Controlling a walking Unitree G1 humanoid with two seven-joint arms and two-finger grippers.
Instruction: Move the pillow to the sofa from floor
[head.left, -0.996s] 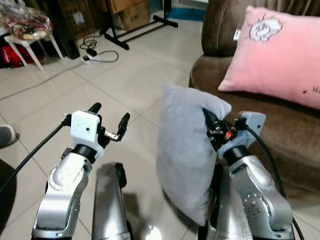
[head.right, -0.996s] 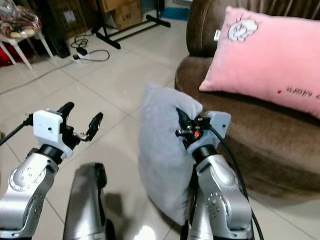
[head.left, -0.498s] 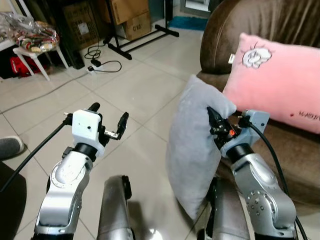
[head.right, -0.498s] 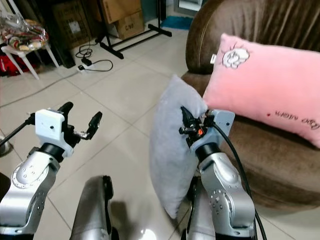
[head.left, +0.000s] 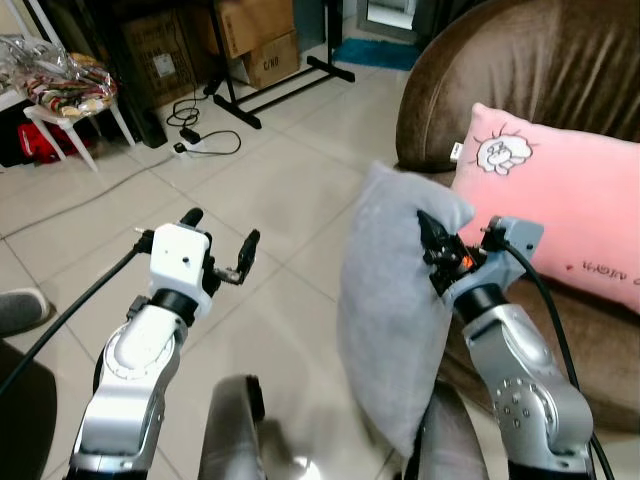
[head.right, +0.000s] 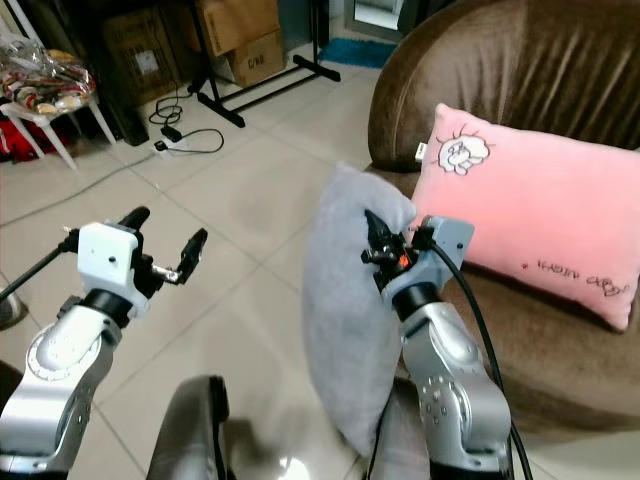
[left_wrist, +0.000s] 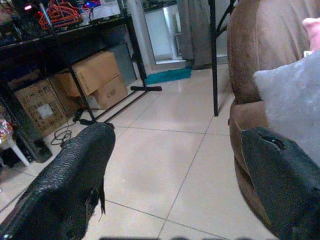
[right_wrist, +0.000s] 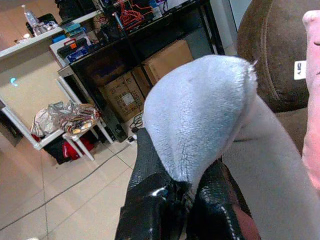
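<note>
A grey pillow (head.left: 385, 300) hangs upright off the floor in front of the brown sofa (head.left: 520, 60). My right gripper (head.left: 432, 238) is shut on the grey pillow's upper right corner, and its fingers (right_wrist: 155, 192) pinch the fabric (right_wrist: 200, 125) in the right wrist view. My left gripper (head.left: 220, 245) is open and holds nothing, raised over the tiled floor to the left of the pillow. Its two black fingers (left_wrist: 70, 180) stand wide apart in the left wrist view.
A pink pillow (head.left: 560, 215) with a cartoon print leans on the sofa seat. Cardboard boxes (head.left: 255, 40), a black stand (head.left: 280, 85) and a power strip with cable (head.left: 195, 140) lie at the back. A white stool (head.left: 70, 100) with bags stands far left.
The view has shifted as I rose higher. The grey pillow, still held by my right gripper, sits higher and nearer the sofa. The left gripper stays open.
</note>
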